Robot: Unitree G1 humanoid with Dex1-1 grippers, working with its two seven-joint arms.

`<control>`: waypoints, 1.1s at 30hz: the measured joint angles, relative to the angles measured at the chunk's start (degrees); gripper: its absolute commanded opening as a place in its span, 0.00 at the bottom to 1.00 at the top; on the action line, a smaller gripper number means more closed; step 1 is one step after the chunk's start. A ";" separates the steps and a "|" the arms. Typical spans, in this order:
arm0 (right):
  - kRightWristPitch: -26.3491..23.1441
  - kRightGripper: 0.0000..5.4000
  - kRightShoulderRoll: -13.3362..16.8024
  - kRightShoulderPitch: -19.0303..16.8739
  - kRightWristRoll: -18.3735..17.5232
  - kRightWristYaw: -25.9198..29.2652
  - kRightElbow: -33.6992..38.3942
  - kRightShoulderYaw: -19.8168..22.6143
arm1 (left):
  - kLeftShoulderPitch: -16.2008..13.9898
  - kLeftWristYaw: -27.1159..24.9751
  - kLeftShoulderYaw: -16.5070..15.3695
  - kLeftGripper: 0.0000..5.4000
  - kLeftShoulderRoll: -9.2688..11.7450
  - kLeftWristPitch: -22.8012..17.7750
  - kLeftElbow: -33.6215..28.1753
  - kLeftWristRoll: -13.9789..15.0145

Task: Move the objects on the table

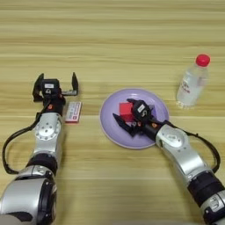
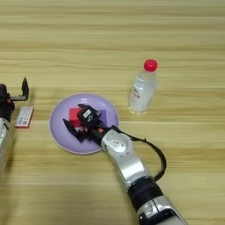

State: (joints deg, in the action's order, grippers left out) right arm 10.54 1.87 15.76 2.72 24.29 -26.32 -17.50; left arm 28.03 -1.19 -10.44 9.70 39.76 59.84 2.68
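Observation:
A small red cube (image 1: pixel 125 110) rests on the round lilac plate (image 1: pixel 145 136) at the middle of the table (image 1: pixel 110 39). My right gripper (image 1: pixel 123 112) reaches over the plate from the right, open, with one black finger on each side of the cube. Left of the plate lies the flat white pack with red edges (image 1: pixel 73 111). Just above and to the left of the pack my left gripper (image 1: pixel 56 84) is held open, with nothing between its fingers. A clear water bottle with a red cap (image 1: pixel 192 81) stands upright to the right of the plate.
Bare wooden planks stretch across the far half of the table and along the near edge between my two arms. A black cable loops beside each forearm.

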 measured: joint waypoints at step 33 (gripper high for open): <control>-13.56 0.59 11.05 -13.33 -10.11 1.08 30.57 13.70 | 0.02 0.50 0.05 1.00 -0.14 0.57 -0.20 -0.07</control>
State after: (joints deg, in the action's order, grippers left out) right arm -3.02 12.91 2.43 -7.39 25.37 4.24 -3.79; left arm 28.05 -0.69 -10.39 9.56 40.33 59.63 2.61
